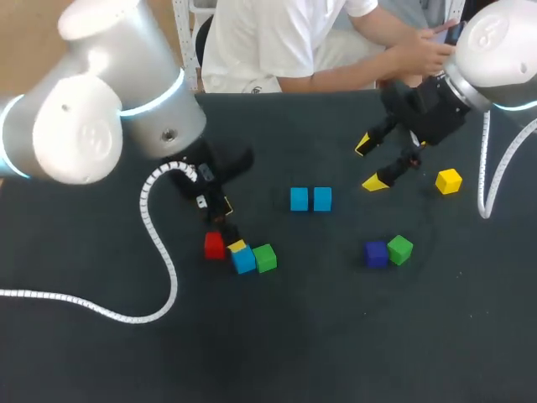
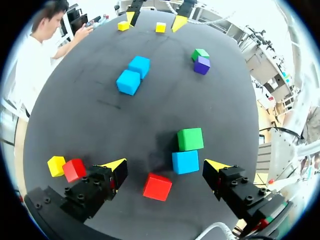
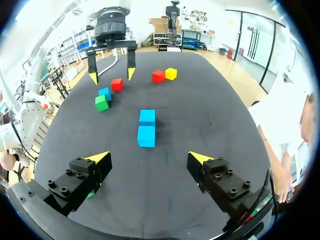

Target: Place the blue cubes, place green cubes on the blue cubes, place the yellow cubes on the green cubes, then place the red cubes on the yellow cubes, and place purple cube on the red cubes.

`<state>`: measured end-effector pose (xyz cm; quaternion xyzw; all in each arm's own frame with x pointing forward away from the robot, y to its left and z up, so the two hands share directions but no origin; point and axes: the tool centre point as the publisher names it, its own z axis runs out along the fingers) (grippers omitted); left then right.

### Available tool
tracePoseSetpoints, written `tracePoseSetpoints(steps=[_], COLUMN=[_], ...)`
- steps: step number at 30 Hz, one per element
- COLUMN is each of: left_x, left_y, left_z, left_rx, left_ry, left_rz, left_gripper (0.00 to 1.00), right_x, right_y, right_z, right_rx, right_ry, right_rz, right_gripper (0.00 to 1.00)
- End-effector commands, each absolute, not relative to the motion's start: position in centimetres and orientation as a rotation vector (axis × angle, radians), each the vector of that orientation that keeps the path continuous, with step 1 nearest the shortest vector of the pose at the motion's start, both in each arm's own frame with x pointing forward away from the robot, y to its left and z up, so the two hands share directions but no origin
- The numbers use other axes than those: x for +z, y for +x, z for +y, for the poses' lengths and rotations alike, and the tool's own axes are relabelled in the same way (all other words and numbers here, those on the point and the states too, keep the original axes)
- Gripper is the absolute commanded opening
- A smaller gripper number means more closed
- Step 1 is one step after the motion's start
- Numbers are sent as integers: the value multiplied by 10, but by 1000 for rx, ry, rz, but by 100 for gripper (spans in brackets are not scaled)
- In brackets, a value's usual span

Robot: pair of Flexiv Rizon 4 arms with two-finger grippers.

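Near a red cube (image 2: 157, 186), the left tool (image 2: 166, 165) stands wide open.

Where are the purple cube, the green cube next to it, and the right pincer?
purple cube (image 1: 375, 253), head view, its top face.
green cube (image 1: 400, 249), head view, its top face.
right pincer (image 1: 369, 164), head view, midway between its yellow tips.

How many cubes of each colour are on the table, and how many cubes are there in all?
Blue cubes: 3
Green cubes: 2
Yellow cubes: 3
Red cubes: 2
Purple cube: 1
Total: 11 cubes
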<state>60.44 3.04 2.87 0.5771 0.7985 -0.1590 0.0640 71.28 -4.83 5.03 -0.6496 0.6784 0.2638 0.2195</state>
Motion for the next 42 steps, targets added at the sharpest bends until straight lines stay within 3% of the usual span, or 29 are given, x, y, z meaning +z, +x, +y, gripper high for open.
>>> tracePoseSetpoints(steps=[1,11,42], left_x=[27,21,12], left_y=[594,582,591], left_z=[38,33,17], left_rx=[-502,-462,-409], left_ry=[1701,1558,1696], left_rz=[2407,2600,2497], left_gripper=[100,100,100], right_x=[50,50,50], right_y=[712,712,712], right_z=[-49,-49,-49], right_rx=[729,729,729], right_ry=[-1796,-1796,-1796], right_rz=[1875,1875,1875], right_gripper=[100,100,100])
